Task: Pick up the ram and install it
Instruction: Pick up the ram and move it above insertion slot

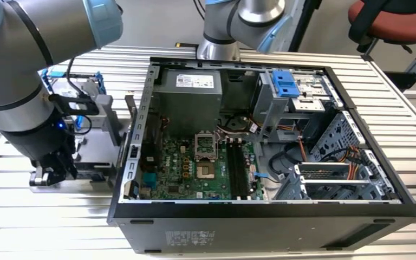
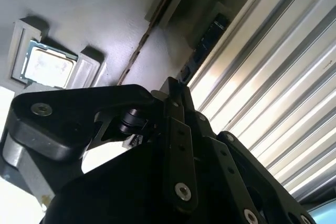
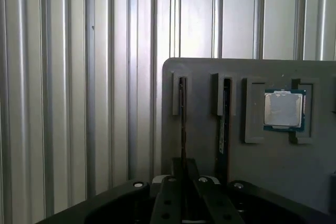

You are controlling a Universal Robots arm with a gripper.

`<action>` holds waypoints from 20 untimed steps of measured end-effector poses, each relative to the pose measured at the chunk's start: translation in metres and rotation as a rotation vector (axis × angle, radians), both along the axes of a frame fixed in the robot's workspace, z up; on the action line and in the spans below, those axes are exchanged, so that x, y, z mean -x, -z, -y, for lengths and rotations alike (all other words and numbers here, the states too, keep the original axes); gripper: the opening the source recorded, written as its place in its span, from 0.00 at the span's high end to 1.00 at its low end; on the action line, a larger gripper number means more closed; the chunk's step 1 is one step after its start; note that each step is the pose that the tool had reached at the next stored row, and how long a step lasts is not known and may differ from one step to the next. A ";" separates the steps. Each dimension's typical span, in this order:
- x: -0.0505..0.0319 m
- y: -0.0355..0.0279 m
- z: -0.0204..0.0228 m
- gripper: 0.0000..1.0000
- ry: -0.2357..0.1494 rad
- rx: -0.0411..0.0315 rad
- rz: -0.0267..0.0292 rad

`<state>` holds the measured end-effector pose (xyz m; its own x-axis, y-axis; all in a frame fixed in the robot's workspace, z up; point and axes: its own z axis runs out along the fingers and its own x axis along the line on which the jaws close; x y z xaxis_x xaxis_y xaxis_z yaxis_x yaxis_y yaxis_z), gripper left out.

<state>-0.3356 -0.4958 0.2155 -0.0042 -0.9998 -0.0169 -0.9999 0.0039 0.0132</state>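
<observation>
Black fingers (image 3: 167,201) pinch the ram (image 3: 182,121), its near end hidden, slotted in a grey holder (image 3: 257,171).

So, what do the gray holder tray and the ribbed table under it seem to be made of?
Holder tray: likely plastic, matte gray; its surface is even and dull, without glare. Table: bare metal, probably aluminium profiles; silvery, with long straight grooves and bright streaks of reflection.

The arm (image 1: 20,108) reaches down at the exterior view's left; the gripper (image 3: 184,167) has its fingers pressed together on the ram (image 3: 182,124).
</observation>
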 end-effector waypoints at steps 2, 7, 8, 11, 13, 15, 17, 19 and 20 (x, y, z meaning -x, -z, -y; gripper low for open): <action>0.0000 -0.0035 0.0000 1.00 0.000 0.0000 0.0000; 0.0001 -0.0123 0.0000 1.00 0.000 0.0000 0.0000; 0.0001 -0.0139 0.0000 1.00 0.000 0.0000 0.0000; 0.0001 -0.0197 0.0000 1.00 0.000 -0.0001 0.0000; 0.0001 -0.0238 0.0000 1.00 0.000 0.0000 0.0000; 0.0001 -0.0280 0.0000 1.00 0.000 0.0000 0.0000; 0.0001 -0.0334 0.0000 1.00 0.000 -0.0001 0.0001; 0.0001 -0.0403 0.0000 1.00 0.000 0.0000 0.0000; 0.0001 -0.0444 0.0000 1.00 0.000 0.0000 0.0000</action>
<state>-0.3357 -0.4958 0.2600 -0.0042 -0.9998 -0.0170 -0.9999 0.0040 0.0132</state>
